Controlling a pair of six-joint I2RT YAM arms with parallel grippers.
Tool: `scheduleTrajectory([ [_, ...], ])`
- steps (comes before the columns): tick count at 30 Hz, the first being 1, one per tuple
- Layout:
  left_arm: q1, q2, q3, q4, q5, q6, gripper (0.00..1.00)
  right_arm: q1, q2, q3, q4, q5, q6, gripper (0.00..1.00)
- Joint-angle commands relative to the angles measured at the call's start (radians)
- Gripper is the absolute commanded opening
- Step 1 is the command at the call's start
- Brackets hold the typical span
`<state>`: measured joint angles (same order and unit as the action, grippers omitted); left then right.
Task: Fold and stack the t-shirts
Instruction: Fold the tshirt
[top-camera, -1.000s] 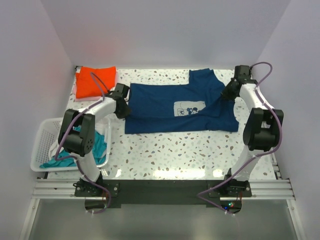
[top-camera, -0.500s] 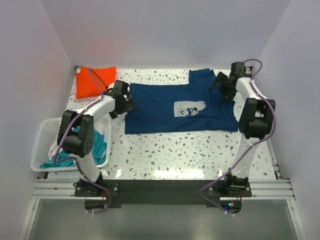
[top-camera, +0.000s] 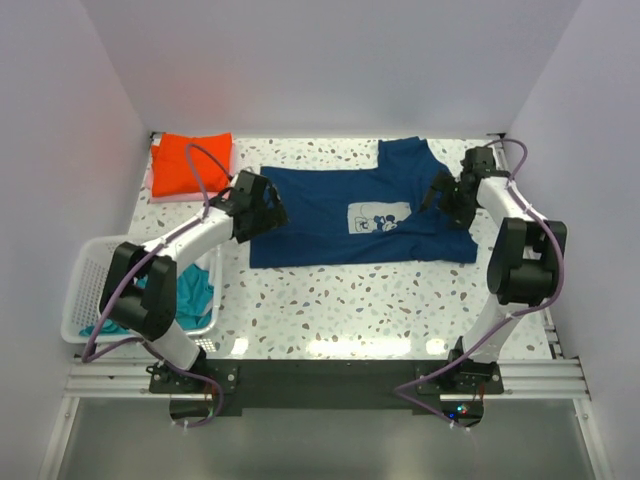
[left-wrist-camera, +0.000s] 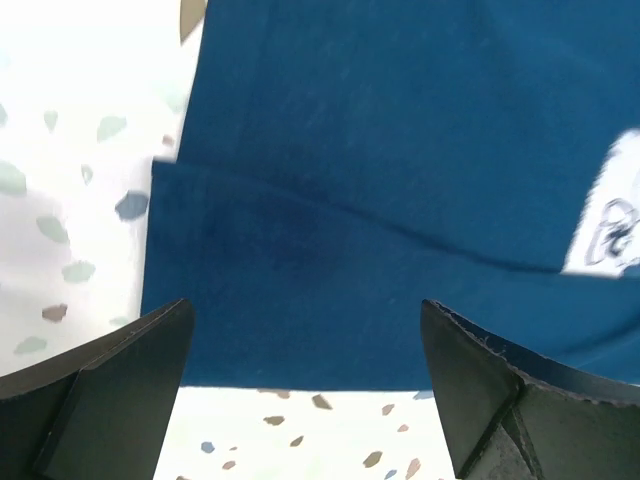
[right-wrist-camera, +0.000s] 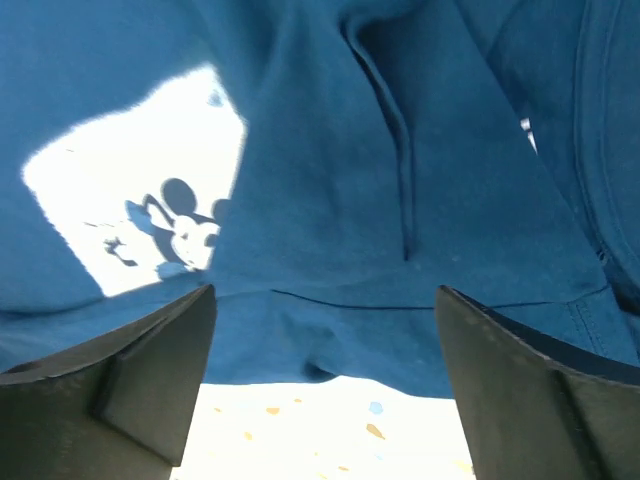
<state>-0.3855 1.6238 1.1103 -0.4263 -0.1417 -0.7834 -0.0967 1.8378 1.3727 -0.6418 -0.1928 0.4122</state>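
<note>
A navy t-shirt (top-camera: 340, 225) with a pale square print (top-camera: 379, 218) lies folded lengthwise across the middle of the table. My left gripper (top-camera: 268, 208) hovers open over its left end. In the left wrist view the jaws (left-wrist-camera: 305, 312) stand wide above the shirt's near hem (left-wrist-camera: 380, 150), with nothing between them. My right gripper (top-camera: 441, 196) hangs open over the shirt's right end, near the collar. In its wrist view the jaws (right-wrist-camera: 325, 295) straddle bare cloth (right-wrist-camera: 330, 150) beside the print (right-wrist-camera: 130, 190). An orange-red t-shirt (top-camera: 190, 163) lies folded at the back left.
A white slatted basket (top-camera: 85, 290) sits at the left edge with a teal t-shirt (top-camera: 192, 295) in it, beside the left arm. A pink edge (top-camera: 149, 184) peeks out under the orange-red shirt. Walls close in the table at the back and both sides.
Both grippers have opened and let go of the navy shirt. The left gripper has moved right, over the shirt's left end. The right gripper moved down and came forward a little.
</note>
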Motion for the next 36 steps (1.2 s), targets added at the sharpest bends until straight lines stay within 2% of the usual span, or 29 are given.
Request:
scheduleTrajectory([
  [1,0.002,-0.005,-0.050,0.060,0.042,0.004,1.00,-0.003,-0.015,-0.044,0.028,0.003,-0.029,0.91],
  [3,0.002,-0.013,-0.076,0.066,0.044,0.003,1.00,-0.005,-0.011,-0.064,0.048,-0.008,-0.024,0.82],
  [5,0.002,-0.027,-0.101,0.069,0.039,0.001,1.00,-0.003,0.006,-0.066,0.051,-0.008,-0.023,0.79],
  [11,0.000,-0.058,-0.142,0.066,0.021,-0.005,1.00,-0.005,0.049,-0.057,0.051,0.004,-0.020,0.52],
  [19,0.002,-0.067,-0.150,0.052,0.004,-0.011,1.00,-0.003,0.058,-0.067,0.044,0.016,-0.015,0.51],
  [24,0.002,-0.073,-0.148,0.044,-0.009,-0.011,1.00,-0.005,0.060,-0.073,0.056,-0.008,-0.007,0.33],
  [29,0.002,-0.085,-0.148,0.032,-0.025,-0.011,1.00,-0.005,0.066,-0.067,0.065,-0.037,0.003,0.23],
  [34,0.002,-0.093,-0.148,0.021,-0.041,-0.010,1.00,-0.003,0.064,-0.064,0.085,-0.046,0.010,0.00],
  [36,0.004,-0.096,-0.148,0.018,-0.045,-0.010,1.00,-0.003,0.069,-0.060,0.087,-0.050,0.010,0.00],
])
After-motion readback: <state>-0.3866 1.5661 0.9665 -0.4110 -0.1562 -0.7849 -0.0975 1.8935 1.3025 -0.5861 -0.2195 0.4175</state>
